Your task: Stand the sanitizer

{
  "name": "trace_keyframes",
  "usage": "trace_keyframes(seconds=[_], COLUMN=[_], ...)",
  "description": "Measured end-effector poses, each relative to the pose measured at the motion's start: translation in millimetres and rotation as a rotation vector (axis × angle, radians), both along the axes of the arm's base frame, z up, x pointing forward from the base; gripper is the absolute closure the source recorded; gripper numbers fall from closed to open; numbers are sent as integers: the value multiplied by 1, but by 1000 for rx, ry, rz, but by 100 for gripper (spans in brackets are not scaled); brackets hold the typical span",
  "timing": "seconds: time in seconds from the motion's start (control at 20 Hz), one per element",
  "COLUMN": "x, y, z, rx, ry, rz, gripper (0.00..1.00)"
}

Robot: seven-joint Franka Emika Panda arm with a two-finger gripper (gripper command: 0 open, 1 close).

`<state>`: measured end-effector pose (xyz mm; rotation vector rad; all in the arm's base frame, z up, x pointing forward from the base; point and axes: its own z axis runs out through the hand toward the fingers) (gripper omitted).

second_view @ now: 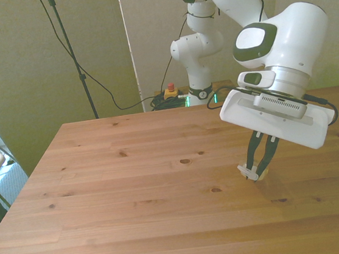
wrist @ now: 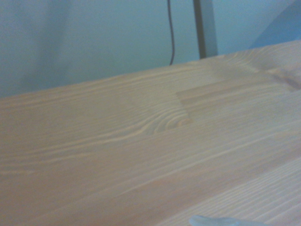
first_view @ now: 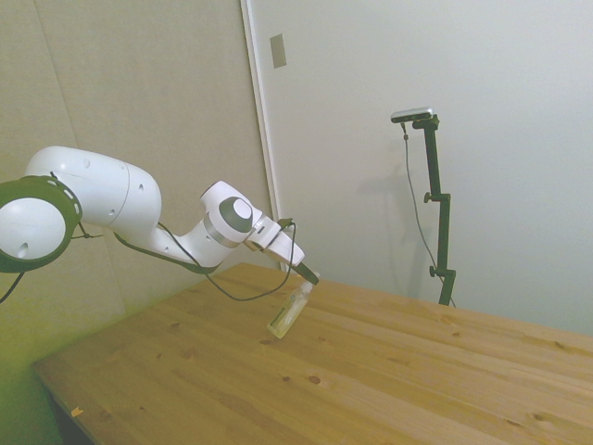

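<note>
Side view is showing the pincer [first_view: 307, 278] gripping the sanitizer [first_view: 289, 313] at its upper end, the bottle hanging tilted with its long axis running from about one o'clock at the grip down to seven o'clock, its base touching or just above the table [first_view: 389, 371]. Front view is placing the bottle [second_view: 252, 171] directly beneath the closed fingers, toward the front view's right. Standing it is likely calling for swinging that axis upright. No label, brand or writing is proving readable.
</note>
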<state>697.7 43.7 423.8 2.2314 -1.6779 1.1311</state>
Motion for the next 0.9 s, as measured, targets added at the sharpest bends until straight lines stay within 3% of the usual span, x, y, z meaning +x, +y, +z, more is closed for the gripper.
trace_keyframes(seconds=[0.55,0.9], x=[5,4], y=[29,55], z=[14,4], rx=[-150,-212], ry=[-215,-304], rz=[-77,-65], gripper=[100,100])
